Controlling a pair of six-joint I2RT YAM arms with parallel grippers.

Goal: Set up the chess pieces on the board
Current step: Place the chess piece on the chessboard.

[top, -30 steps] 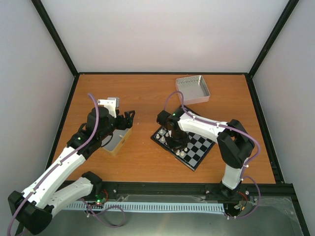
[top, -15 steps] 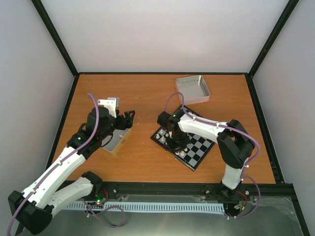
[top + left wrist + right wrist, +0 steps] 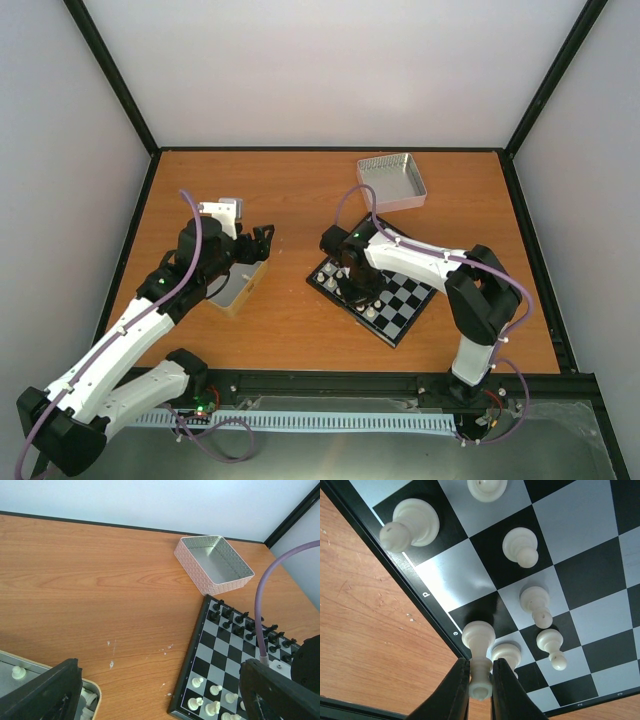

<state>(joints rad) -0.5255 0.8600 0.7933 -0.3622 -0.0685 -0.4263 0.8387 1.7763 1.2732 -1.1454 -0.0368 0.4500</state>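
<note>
The board (image 3: pixel 405 300) lies at the table's centre right, its frame (image 3: pixel 192 655) also showing in the left wrist view. My right gripper (image 3: pixel 352 290) hangs over the board's near left corner. In the right wrist view it (image 3: pixel 480 677) is shut on the head of a cream-white chess piece (image 3: pixel 478 640), whose base rests on a black square by the board's edge. Several other white pieces (image 3: pixel 520 545) stand on nearby squares (image 3: pixel 212 707). My left gripper (image 3: pixel 262 240) stays open and empty (image 3: pixel 160 665) above bare wood, left of the board.
Small black chessmen (image 3: pixel 240 622) line the board's far side. A tray (image 3: pixel 238 288) with loose white pieces sits under the left arm, its rim (image 3: pixel 95 700) at the bottom left. An empty silver tray (image 3: pixel 392 182) stands at the back (image 3: pixel 215 562).
The right arm's elbow has crept slightly to the right over the board. The left arm has held still.
</note>
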